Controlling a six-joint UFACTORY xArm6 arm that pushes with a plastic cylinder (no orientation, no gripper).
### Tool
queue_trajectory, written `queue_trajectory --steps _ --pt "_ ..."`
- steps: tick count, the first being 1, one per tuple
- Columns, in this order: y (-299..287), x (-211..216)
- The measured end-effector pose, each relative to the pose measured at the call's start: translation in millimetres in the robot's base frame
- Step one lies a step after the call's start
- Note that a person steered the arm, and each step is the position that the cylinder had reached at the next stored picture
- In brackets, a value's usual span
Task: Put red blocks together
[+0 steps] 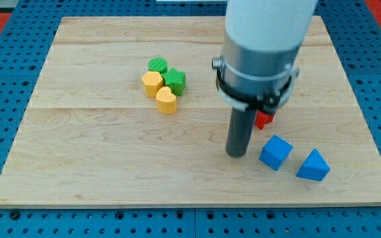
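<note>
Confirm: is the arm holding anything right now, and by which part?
Nothing is held. My tip is a bare rod end on the wooden board, left of the blue cube; a small red block sits partly hidden behind the rod.

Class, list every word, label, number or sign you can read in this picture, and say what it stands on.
None: no readable text anywhere. The wooden board, the green, yellow, blue blocks, the red block and the arm above my tip carry no writing.
</note>
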State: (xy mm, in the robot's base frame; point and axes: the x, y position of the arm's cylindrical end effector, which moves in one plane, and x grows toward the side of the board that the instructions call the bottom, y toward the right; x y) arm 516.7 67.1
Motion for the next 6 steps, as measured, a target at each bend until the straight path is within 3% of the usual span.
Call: queue_trajectory --steps 1,3,4,5,6 --pt "-24.1 -38.0" --pt "-17.1 -149.5" --pt "26.6 -167.1" --pt "68.2 -141.6" --pt "62.9 -99.9"
